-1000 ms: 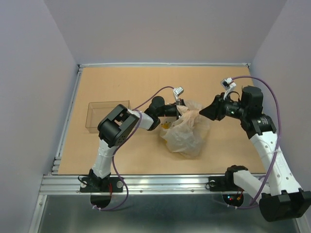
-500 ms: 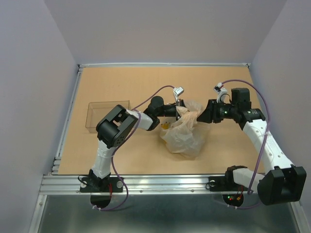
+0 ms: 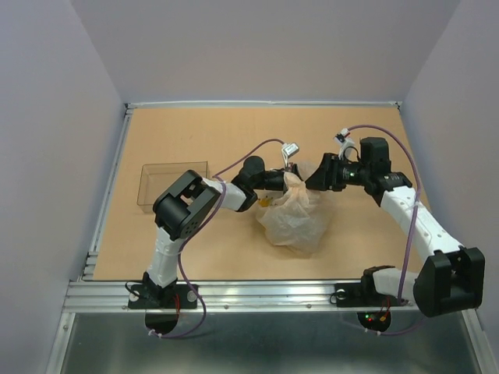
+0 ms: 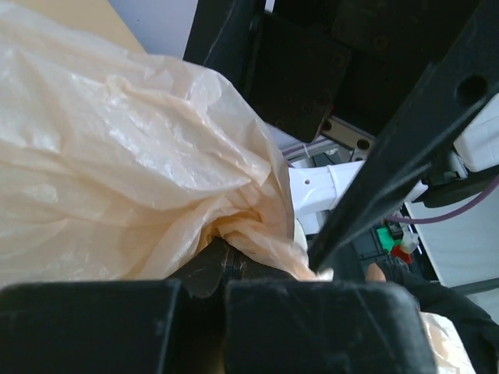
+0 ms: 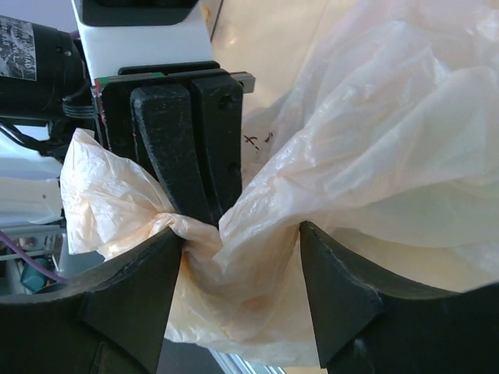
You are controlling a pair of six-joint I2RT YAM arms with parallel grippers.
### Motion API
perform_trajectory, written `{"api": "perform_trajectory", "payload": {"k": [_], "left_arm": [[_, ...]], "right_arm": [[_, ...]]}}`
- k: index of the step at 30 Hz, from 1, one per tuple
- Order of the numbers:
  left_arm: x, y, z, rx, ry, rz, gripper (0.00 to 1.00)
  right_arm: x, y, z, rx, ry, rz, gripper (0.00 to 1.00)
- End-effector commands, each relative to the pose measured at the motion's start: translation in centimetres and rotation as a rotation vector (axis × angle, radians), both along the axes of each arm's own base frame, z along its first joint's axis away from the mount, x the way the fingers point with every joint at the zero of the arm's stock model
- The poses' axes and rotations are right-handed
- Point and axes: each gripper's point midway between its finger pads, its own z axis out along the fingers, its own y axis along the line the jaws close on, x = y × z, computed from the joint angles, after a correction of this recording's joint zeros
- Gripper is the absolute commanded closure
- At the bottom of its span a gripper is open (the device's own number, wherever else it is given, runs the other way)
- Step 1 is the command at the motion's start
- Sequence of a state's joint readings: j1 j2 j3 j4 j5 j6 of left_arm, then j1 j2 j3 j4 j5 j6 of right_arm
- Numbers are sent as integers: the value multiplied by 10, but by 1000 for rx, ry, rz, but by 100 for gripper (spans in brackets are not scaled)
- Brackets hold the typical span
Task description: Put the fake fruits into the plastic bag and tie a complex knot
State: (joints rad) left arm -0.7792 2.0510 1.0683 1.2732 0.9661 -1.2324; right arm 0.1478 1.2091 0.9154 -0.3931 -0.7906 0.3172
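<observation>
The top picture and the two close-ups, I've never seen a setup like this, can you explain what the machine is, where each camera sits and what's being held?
This is a robot with two arms bolted at the near edge of a table. The wide picture looks down from above and behind them. The other two come from a camera on each wrist, showing that arm's own black fingers up close. On the table lie a crinkly plastic bag and, further left, a clear tray. The left hand is shut on the bag's bunched-up top. The right hand is open, one finger on either side of that same bunch, not yet closed. What is inside the bag can't be made out.
</observation>
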Motion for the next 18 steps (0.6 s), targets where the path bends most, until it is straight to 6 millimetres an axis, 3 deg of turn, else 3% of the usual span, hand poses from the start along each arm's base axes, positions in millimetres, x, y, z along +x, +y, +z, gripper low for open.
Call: {"api": "perform_trajectory", "payload": {"k": [1, 7, 11, 13, 16, 18], "left_arm": [[-12, -10, 37, -117, -97, -55, 100], [-3, -7, 46, -154, -85, -12, 100], [3, -2, 51, -157, -82, 11, 100], [4, 0, 53, -156, -88, 19, 100], [5, 1, 53, -159, -92, 21, 100], [5, 2, 51, -159, -94, 22, 100]], "right_arm": [[9, 22, 12, 64, -75, 5, 29], [12, 32, 19, 103, -88, -7, 23], [22, -7, 39, -7, -163, -105, 18], [11, -20, 53, -50, -166, -124, 17], [-12, -27, 46, -87, -83, -138, 18], [-23, -28, 31, -93, -5, -143, 20]]}}
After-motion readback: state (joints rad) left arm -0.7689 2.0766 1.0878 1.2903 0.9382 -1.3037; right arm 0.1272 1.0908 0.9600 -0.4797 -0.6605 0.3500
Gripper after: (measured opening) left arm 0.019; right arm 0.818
